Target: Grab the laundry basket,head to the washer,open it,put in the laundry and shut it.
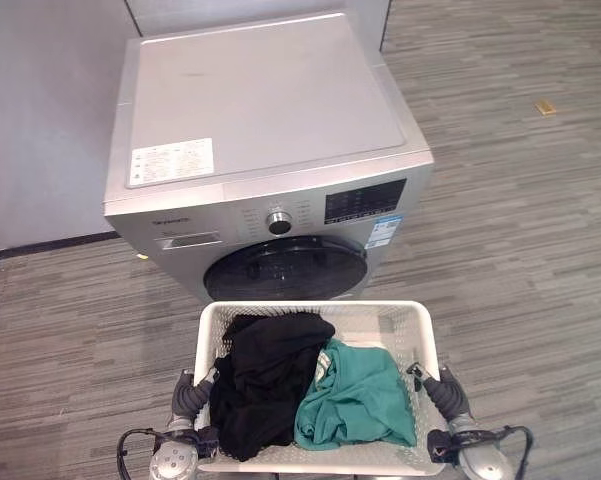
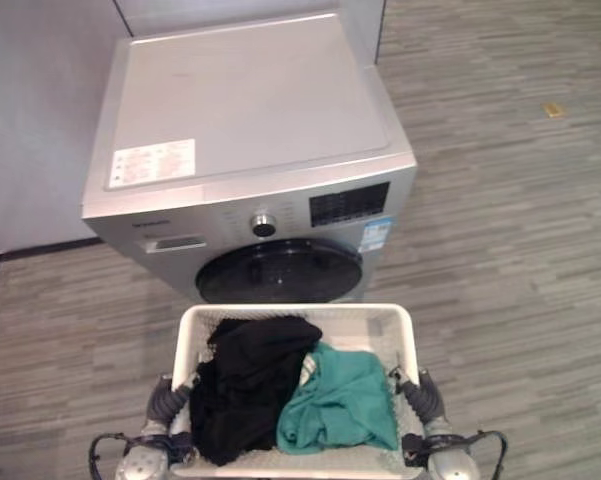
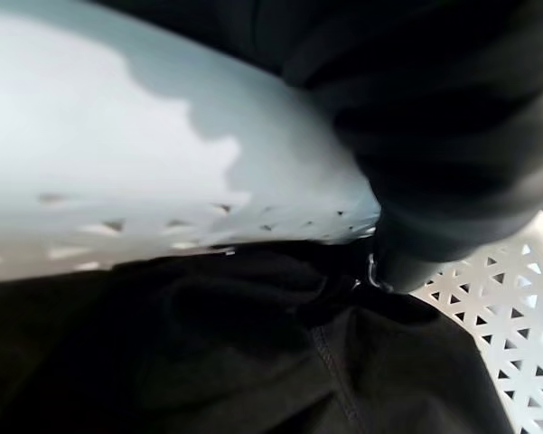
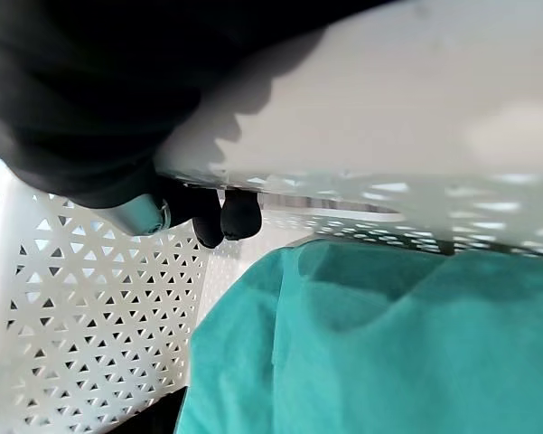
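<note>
Laundry basket held up right in front of the washer, door not opened yet

The white laundry basket is carried between both hands, just near of the silver washer, whose round dark door is seen closed. Inside the basket a black garment is piled on the left and a green garment on the right, touching each other. The right hand is hooked on the basket's right rim, dark fingertips curled over the edge in its wrist view. The left hand is seen at the left rim, its fingers closed on it and partly hidden by the black garment. Grey striped floor is all around.
</note>
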